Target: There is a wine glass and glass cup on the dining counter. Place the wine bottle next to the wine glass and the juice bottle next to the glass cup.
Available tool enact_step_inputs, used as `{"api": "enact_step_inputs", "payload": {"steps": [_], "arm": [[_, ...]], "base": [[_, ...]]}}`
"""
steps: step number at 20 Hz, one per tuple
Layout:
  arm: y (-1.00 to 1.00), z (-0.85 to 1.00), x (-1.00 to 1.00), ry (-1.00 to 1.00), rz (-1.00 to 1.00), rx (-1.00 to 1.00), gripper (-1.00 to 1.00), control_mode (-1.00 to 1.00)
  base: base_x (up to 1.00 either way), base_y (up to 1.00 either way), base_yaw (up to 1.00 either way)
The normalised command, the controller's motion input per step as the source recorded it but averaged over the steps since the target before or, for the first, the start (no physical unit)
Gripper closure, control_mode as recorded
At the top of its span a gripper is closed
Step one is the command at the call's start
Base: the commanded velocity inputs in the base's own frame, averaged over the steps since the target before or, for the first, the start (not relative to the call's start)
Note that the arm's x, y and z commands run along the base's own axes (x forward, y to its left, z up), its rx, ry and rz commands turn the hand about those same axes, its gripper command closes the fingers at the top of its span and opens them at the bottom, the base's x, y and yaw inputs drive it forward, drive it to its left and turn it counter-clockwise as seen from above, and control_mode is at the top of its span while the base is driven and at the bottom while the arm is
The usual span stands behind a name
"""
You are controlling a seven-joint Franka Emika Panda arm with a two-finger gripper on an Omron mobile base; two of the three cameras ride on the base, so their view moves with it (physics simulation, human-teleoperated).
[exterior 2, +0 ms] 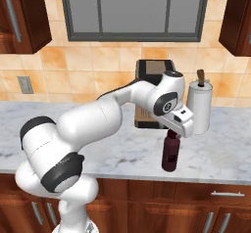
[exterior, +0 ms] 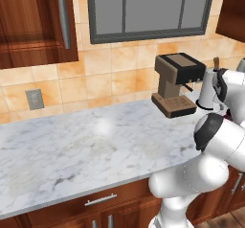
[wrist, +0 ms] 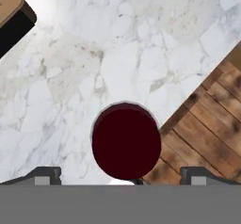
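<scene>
Maroon juice bottle [exterior 2: 169, 154] stands near the marble counter [exterior 2: 122, 149] edge under the wide-open fingers [wrist: 44, 175].

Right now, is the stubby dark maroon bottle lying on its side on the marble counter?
No, the stubby dark maroon bottle stands upright on the marble counter near its front edge, directly under the open gripper.

A brown coffee machine [exterior: 175, 84] stands on a marble counter [exterior: 72, 150] against the tan tiled wall [exterior: 110, 74]. Just beside it stands an upright paper towel roll [exterior 2: 200, 108] on a holder with a brown knob. A grey outlet [exterior: 34, 99] sits in the tiles. Above hang a grey-framed window [exterior 2: 135, 9] and wood cabinets [exterior: 33, 21]; drawers [exterior: 100, 200] with metal handles run below the counter.
</scene>
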Motion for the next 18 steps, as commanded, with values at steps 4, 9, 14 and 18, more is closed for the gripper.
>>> {"api": "enact_step_inputs", "payload": {"steps": [4, 9, 14, 18], "arm": [[-0.04, -0.10, 0.16, 0.01, 0.00, 0.06, -1.00, -1.00], [-0.09, -0.09, 0.15, 0.05, 0.00, 0.00, -1.00, -1.00], [-0.10, -0.05, 0.05, 0.08, 0.00, 0.00, -1.00, -1.00], [-0.01, -0.09, 0.00, 0.08, 0.00, 0.00, -1.00, -1.00]], "base": [[0.00, 0.00, 0.00], [0.00, 0.00, 0.00], [0.00, 0.00, 0.00], [0.00, 0.00, 0.00]]}}
